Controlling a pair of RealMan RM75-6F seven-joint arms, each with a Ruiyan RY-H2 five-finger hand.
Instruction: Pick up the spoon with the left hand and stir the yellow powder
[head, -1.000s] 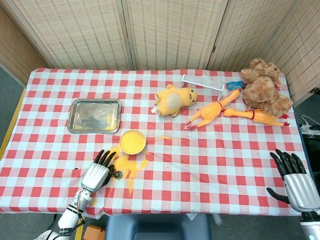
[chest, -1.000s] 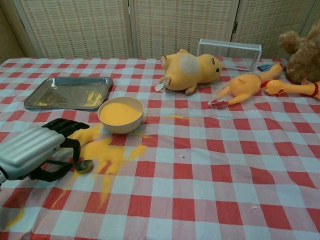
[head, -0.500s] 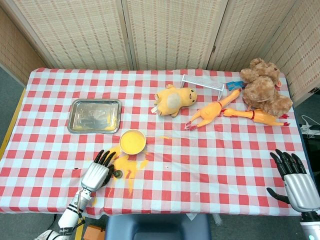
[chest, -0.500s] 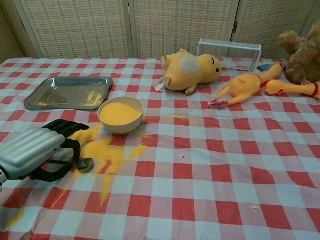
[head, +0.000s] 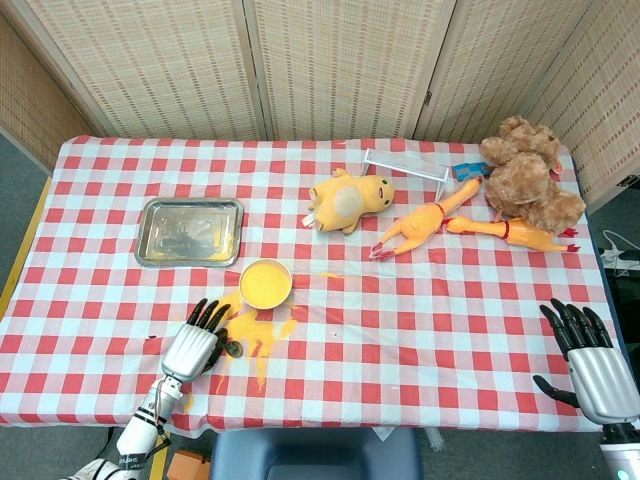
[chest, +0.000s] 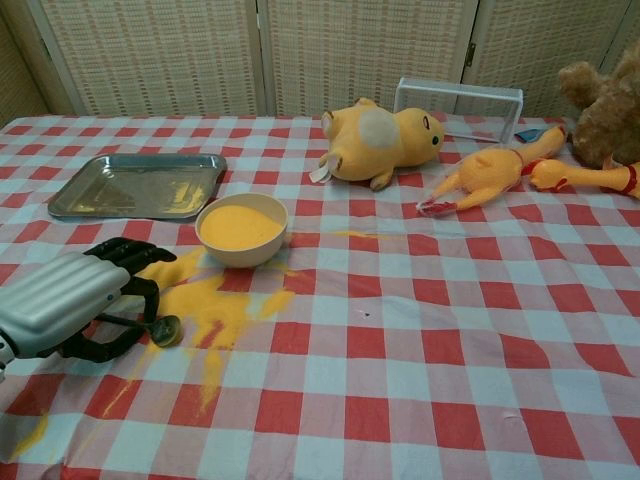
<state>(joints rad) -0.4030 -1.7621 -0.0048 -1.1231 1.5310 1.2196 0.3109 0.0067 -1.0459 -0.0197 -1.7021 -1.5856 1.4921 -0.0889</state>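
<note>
A cream bowl (head: 265, 282) (chest: 241, 228) full of yellow powder stands left of the table's middle. More yellow powder (chest: 212, 305) (head: 258, 330) is spilled on the cloth in front of it. The spoon (chest: 164, 329) (head: 236, 349) lies at the edge of that spill, with only its small dark bowl and a sliver of handle showing. My left hand (chest: 70, 305) (head: 196, 345) lies low over the cloth, its dark fingers curled around the handle. My right hand (head: 590, 360) hovers at the table's near right corner, fingers apart, holding nothing.
A metal tray (head: 190, 230) (chest: 138, 185) sits behind the left hand. A yellow plush (head: 350, 199), a rubber chicken (head: 425, 225), a second rubber chicken (head: 510, 232), a brown teddy bear (head: 530, 180) and a clear rack (head: 405, 165) fill the back right.
The left hand has drawn slightly back toward the left, and the spoon's bowl has shifted a little with it. The right hand has not moved.
</note>
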